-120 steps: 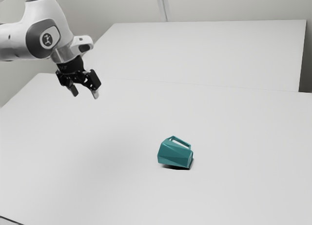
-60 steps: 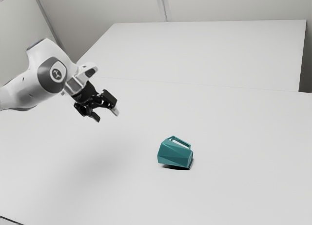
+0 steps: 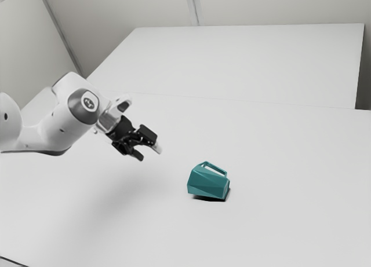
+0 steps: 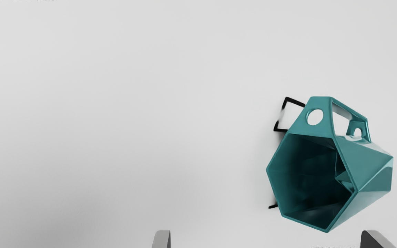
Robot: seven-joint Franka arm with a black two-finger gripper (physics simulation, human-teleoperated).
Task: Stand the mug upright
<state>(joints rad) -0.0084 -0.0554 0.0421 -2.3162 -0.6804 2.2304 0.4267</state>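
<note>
My gripper (image 3: 149, 153) hangs above the table in the exterior view, up and to the left of the teal mug (image 3: 208, 181), not touching it. The faceted mug lies on its side, handle raised and base toward the exterior view's right. In the wrist view my gripper (image 4: 265, 239) is open, its two fingertips wide apart with nothing held. Beyond them, nearer one fingertip, the mug (image 4: 367, 165) shows its open mouth toward the camera, so its hollow inside is visible.
The white table (image 3: 278, 145) stretches around the mug. Behind it, a pale raised surface or panel (image 3: 249, 58) spans the back of the exterior view. A dark thin edge (image 3: 13, 261) crosses the lower left corner there.
My gripper has come down and toward the exterior view's right, nearer the mug, and the arm has tilted along with it. The mug has stayed in place on its side.
</note>
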